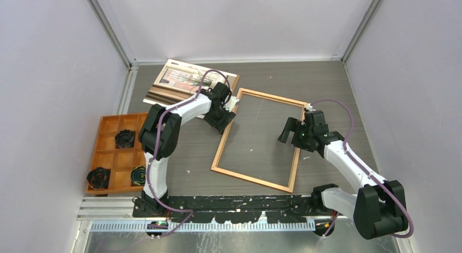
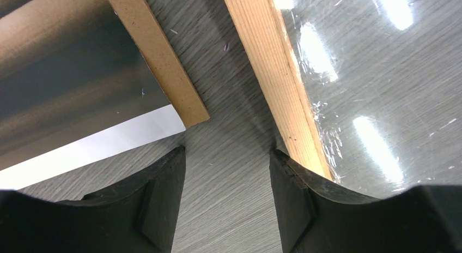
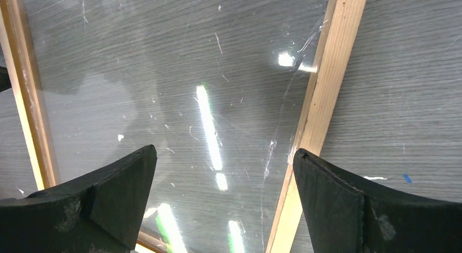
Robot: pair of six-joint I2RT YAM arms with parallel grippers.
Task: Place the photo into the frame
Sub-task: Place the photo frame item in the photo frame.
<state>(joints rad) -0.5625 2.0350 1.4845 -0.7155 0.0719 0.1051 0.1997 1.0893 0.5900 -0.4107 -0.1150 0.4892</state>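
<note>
I see the frame lying flat on the grey table, near the middle and turned at a slant, with a clear pane inside its rails. The photo lies picture-up at the far left on a brown board, just beside the frame's far left corner but apart from it. My left gripper hangs over the gap between board and frame, fingers partly spread, holding nothing. My right gripper hovers over the frame's right rail, fingers spread wide, empty. An orange tray with black items sits at the left edge.
</note>
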